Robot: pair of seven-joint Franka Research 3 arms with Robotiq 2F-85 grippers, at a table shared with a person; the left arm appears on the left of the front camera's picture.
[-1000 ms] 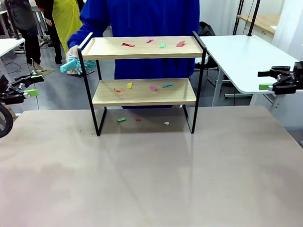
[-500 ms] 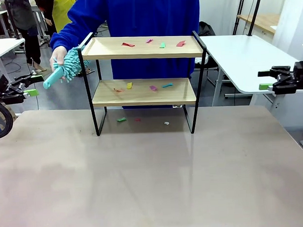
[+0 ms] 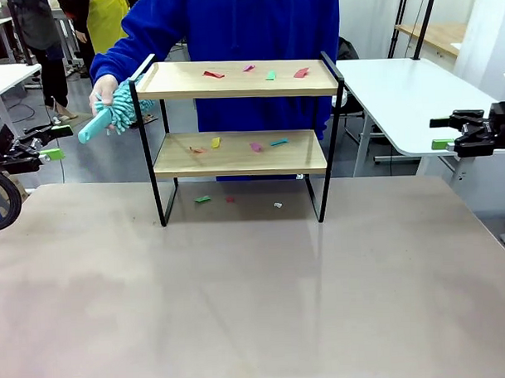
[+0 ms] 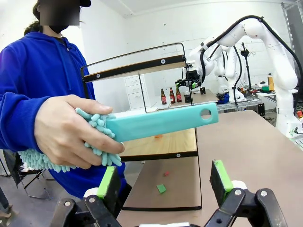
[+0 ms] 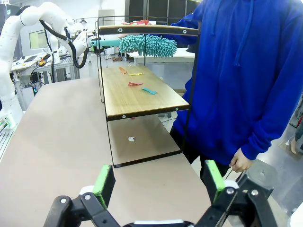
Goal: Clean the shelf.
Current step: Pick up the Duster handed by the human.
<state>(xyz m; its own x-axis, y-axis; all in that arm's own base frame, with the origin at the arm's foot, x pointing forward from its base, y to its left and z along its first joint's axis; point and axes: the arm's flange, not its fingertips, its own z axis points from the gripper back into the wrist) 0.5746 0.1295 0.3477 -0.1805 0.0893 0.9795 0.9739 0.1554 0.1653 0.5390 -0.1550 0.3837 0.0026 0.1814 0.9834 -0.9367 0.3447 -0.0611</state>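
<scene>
The shelf (image 3: pixel 239 154) stands at the far middle of the beige table, two wooden boards in a black frame. Small coloured scraps (image 3: pixel 269 74) lie on its top board, more on the lower board (image 3: pixel 255 146) and on the table under it (image 3: pixel 203 199). A person in a blue hoodie stands behind it, one hand (image 3: pixel 104 88) holding a teal fluffy duster (image 3: pixel 117 109) by the shelf's left end. My left gripper (image 3: pixel 56 140) hangs open at the left edge, the duster handle (image 4: pixel 161 122) close before it. My right gripper (image 3: pixel 440 133) is open at the far right, away from the shelf (image 5: pixel 137 94).
A white table (image 3: pixel 407 92) stands at the back right, beside my right gripper, and another (image 3: pixel 4 77) at the back left. People stand at the far left. The beige tabletop (image 3: pixel 256 297) stretches wide in front of the shelf.
The person's hand has brought the duster farther out to the left of the shelf's left post and turned its handle down to the left. Both arms have stayed still.
</scene>
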